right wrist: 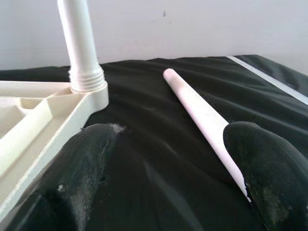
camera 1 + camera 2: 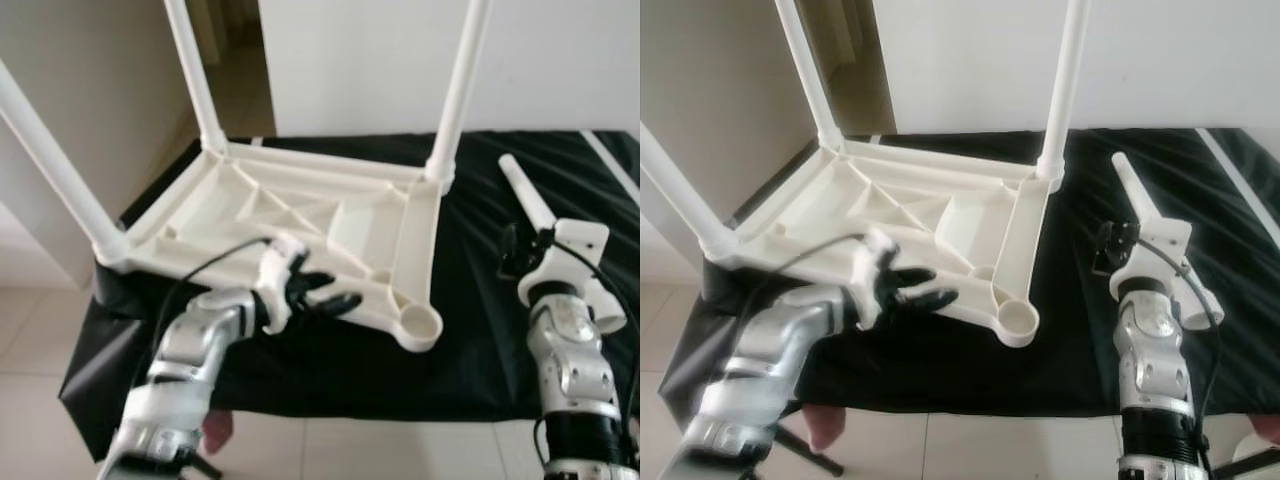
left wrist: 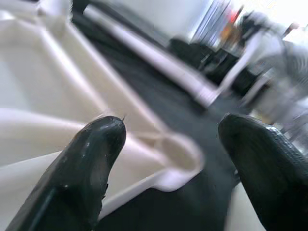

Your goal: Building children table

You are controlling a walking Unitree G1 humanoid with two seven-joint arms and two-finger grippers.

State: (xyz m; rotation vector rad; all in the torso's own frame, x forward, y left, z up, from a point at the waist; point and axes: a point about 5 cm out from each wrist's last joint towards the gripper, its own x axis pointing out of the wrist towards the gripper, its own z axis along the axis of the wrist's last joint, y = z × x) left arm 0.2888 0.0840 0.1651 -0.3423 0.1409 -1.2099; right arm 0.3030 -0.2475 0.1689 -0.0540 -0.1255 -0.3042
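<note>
Your upturned tabletop (image 2: pixel 300 215) lay on black cloth (image 2: pixel 480 330), three legs fitted. Left gripper (image 2: pixel 318 293) hovered wide by the empty socket (image 2: pixel 420 322); right gripper (image 1: pixel 168 163), wide, faced the loose leg (image 2: pixel 525 192). Likely next: grasp it.

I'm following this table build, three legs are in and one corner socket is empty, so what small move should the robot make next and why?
Probably ease the right gripper to the right and close it on the loose leg. Its fingers are open with that leg lying on the black cloth just to the right, and the empty socket on the tabletop awaits it.
</note>
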